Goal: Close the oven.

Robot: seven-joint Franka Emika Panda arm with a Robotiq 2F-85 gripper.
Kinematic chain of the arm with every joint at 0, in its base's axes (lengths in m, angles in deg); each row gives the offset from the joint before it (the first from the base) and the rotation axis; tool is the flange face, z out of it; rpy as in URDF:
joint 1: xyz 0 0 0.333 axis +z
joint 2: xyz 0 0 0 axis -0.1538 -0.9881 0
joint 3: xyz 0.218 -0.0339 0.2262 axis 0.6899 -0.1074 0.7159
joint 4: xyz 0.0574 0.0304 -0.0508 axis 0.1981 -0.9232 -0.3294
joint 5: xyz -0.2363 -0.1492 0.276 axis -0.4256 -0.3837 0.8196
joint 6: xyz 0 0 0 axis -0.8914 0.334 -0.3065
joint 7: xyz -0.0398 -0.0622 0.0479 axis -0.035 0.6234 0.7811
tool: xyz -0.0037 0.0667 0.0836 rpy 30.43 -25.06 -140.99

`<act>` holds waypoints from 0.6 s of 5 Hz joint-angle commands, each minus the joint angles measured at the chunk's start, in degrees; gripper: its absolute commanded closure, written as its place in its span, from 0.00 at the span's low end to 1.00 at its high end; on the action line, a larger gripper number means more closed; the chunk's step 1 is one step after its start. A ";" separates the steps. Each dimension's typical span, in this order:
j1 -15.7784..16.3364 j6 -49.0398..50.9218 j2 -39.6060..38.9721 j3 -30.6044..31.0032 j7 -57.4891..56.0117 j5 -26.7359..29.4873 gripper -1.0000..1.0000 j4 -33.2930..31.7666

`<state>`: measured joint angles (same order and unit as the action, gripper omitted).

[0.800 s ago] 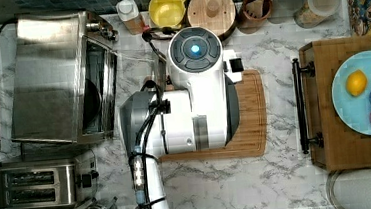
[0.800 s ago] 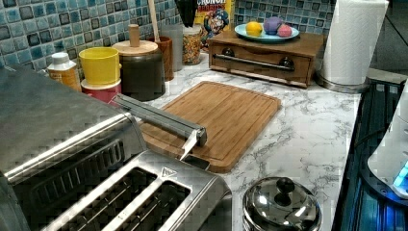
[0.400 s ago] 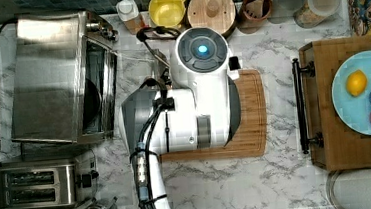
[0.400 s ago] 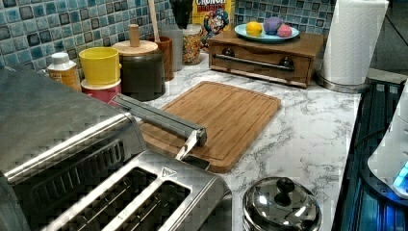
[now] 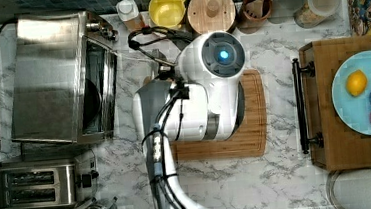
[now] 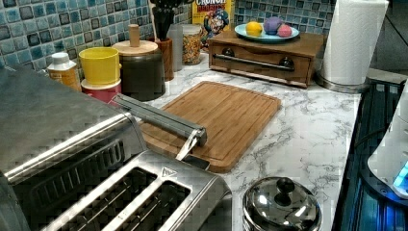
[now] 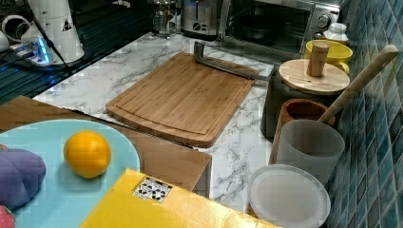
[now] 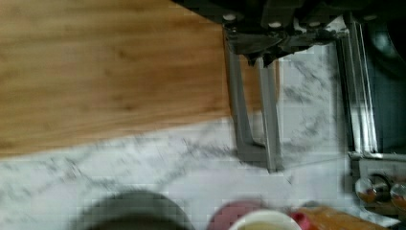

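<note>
The toaster oven (image 5: 56, 79) door hangs open; the gripper (image 8: 268, 43) (finger spread near zero) sits over the bar handle (image 6: 159, 115) and could slip off.

The scene is evenly and brightly lit from above, and only short, soft shadows are cast on the marble counter (image 5: 279, 177). Broad glare is spread across the brushed-steel top of the oven (image 5: 46, 80) in the top view, and small bright reflections are picked up on the kettle lid (image 6: 281, 204) in the left view. A blue glow is given off by the light on the arm (image 5: 224, 55). Blocky compression artefacts are visible throughout. The wrist view is smeared by motion blur, and the rims nearest the lens are rendered out of focus. The foreground plate (image 7: 57, 190) in the right view is softly defocused
</note>
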<state>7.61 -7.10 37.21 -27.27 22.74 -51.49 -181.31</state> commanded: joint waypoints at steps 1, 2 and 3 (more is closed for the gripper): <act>-4.88 -12.69 7.95 -1.19 -25.94 27.75 1.00 -19.87; -3.18 -19.07 9.09 0.22 -34.13 36.56 1.00 -24.97; -2.62 -18.68 4.79 1.35 -37.98 38.63 1.00 -23.75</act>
<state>2.80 -25.73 43.71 -28.04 -13.49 -16.73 -205.99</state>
